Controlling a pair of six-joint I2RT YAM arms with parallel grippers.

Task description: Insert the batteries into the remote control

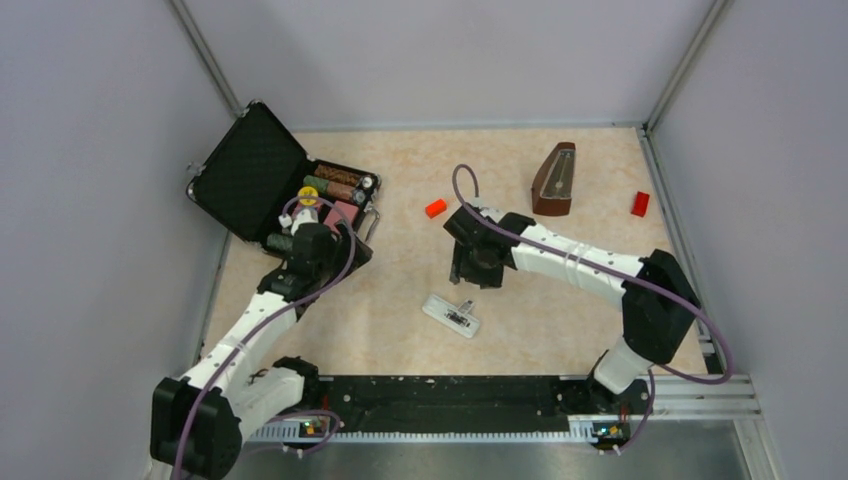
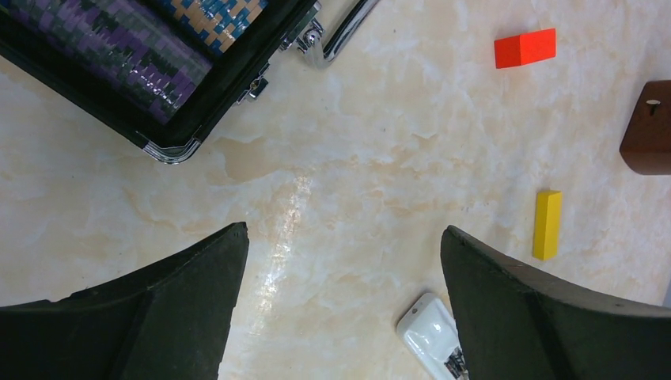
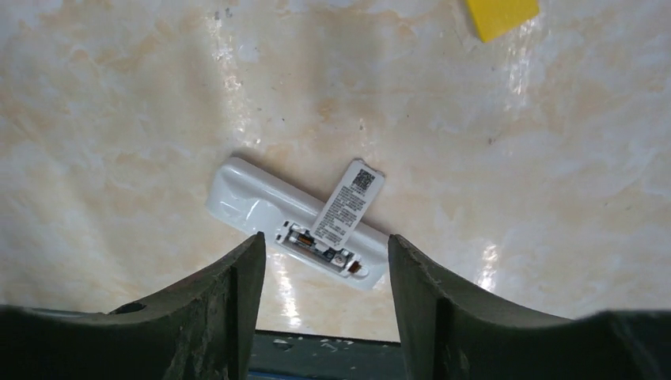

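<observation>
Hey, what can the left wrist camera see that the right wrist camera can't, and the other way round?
Only the left wrist view: a corner of the black case with its chrome handle, a red block and the edge of the brown metronome.
Only the right wrist view: the whole back of the remote control, recess uncovered, with a loose labelled white cover lying at an angle across it.
Both: the remote control (one end only in the left wrist view), the yellow block and the marbled tabletop.

arms (image 1: 570,262): white links, black joints | cables (image 1: 455,186): purple | jaws: black, curved
</observation>
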